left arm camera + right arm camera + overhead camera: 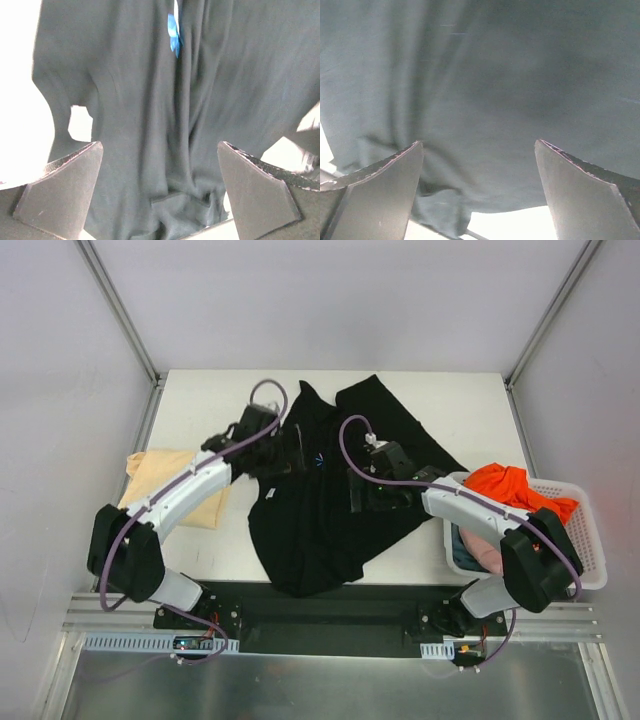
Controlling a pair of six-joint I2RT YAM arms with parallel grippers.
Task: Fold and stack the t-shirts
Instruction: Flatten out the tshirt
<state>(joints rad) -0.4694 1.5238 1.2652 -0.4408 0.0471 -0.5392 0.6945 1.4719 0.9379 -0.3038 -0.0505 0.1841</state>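
Observation:
A large black t-shirt (320, 520) lies crumpled across the middle of the table, its small blue chest mark (319, 462) facing up. My left gripper (283, 458) hovers open over the shirt's left part, nothing between its fingers; under it the cloth (160, 150) is wrinkled and the blue mark (173, 34) shows. My right gripper (360, 490) hangs open over the shirt's right part, above a cloth edge (485, 125). A folded pale tan t-shirt (172, 485) lies at the left. An orange t-shirt (510, 488) and a pink one (487, 553) sit in the basket.
The white mesh basket (585, 540) stands at the table's right edge, beside the right arm. The table (200, 410) is white, with grey walls on three sides and a metal rail along the near edge.

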